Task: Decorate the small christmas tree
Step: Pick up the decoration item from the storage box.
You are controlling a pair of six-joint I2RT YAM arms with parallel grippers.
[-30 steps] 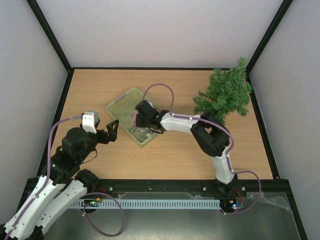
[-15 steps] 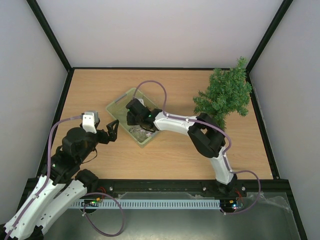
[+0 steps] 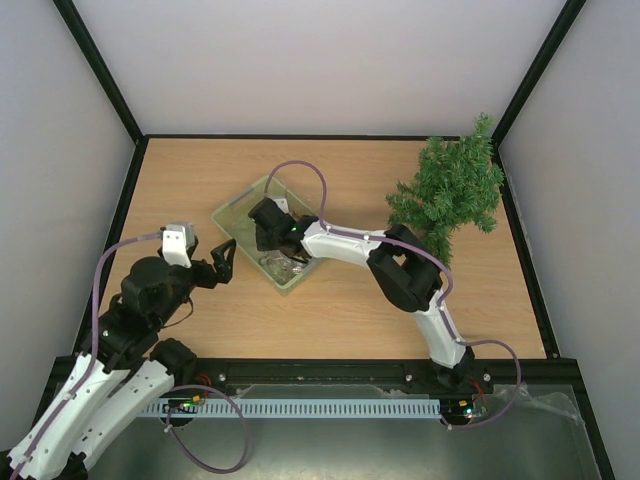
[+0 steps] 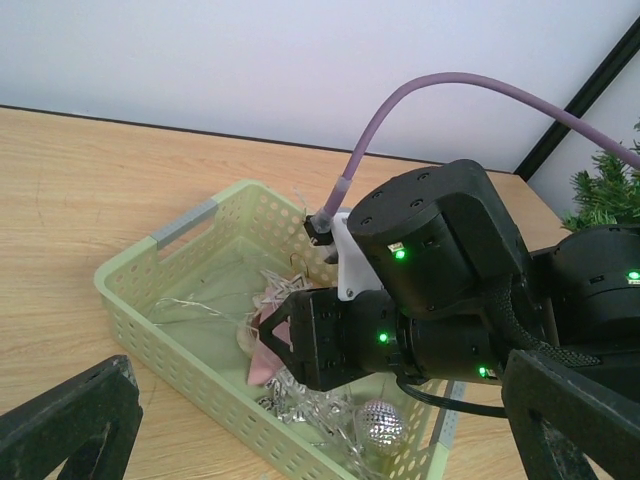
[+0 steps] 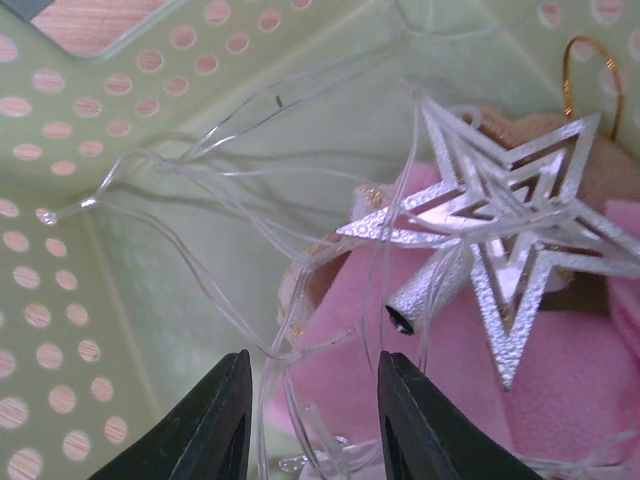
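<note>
The right hand (image 5: 312, 430) is down inside the pale green basket (image 5: 60, 300). Its jaws are apart with a modest gap and are clamped on nothing. Several strands of clear wire lights (image 5: 180, 165) run loosely through that gap, over a pink felt piece (image 5: 560, 400) directly beneath. Just ahead of the fingertips and a little to their right lies a silver star (image 5: 500, 240), with strands crossing its points and a small silver tube at its base. Beyond the star is a thin gold loop (image 5: 585, 60). A glittery silver ball (image 4: 380, 422) sits in the basket's near end, behind the hand.

The left hand (image 3: 222, 264) hovers over bare desk (image 3: 200, 170) with its jaws spread wide and empty. It is just beside the basket and not touching it. The small christmas tree (image 3: 452, 190) stands well apart from the right hand, off to its right near the desk's far right corner, with no ornament visible on it.

The main danger is the tangle. If the jaws close on these strands, the star and perhaps the felt piece will likely rise with them in one clump. A strand could also catch in the basket's holes and drag or tip the light basket, which nothing is steadying. The wire is thin and slick, so it may also slip out of the grip.
</note>
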